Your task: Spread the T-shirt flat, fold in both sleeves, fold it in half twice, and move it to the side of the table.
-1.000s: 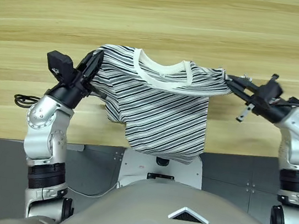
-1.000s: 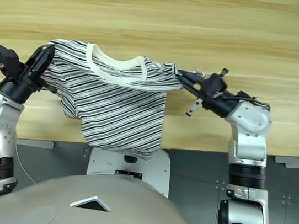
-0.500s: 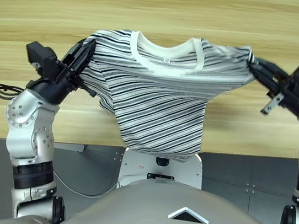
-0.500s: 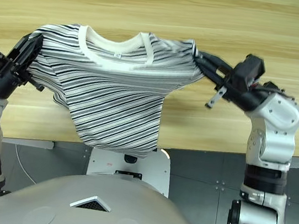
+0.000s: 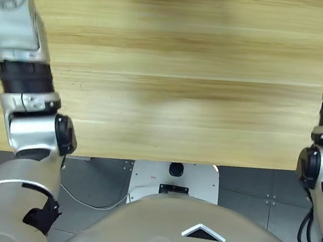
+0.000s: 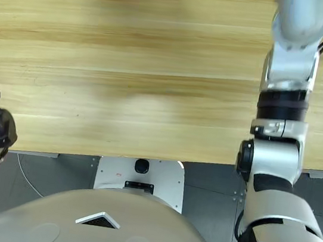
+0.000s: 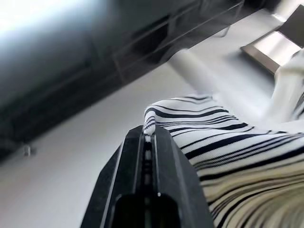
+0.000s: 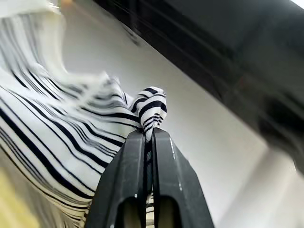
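Pinching T-shirt point(image 7: 228, 142) fabric, left gripper point(image 7: 149, 135) clamped tight on striped bunch; right gripper point(image 8: 148, 135) likewise closed on small fold. T-shirt hangs aloft between both, off tabletop point(image 5: 169, 68). Soft, light, limp cloth; likely sags and slips, so best held at shoulder seams.

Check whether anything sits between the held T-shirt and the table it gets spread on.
Nothing visible does: no object lies on the wooden table in front of the robot. The left gripper and right gripper are each shut on the T-shirt's striped fabric.
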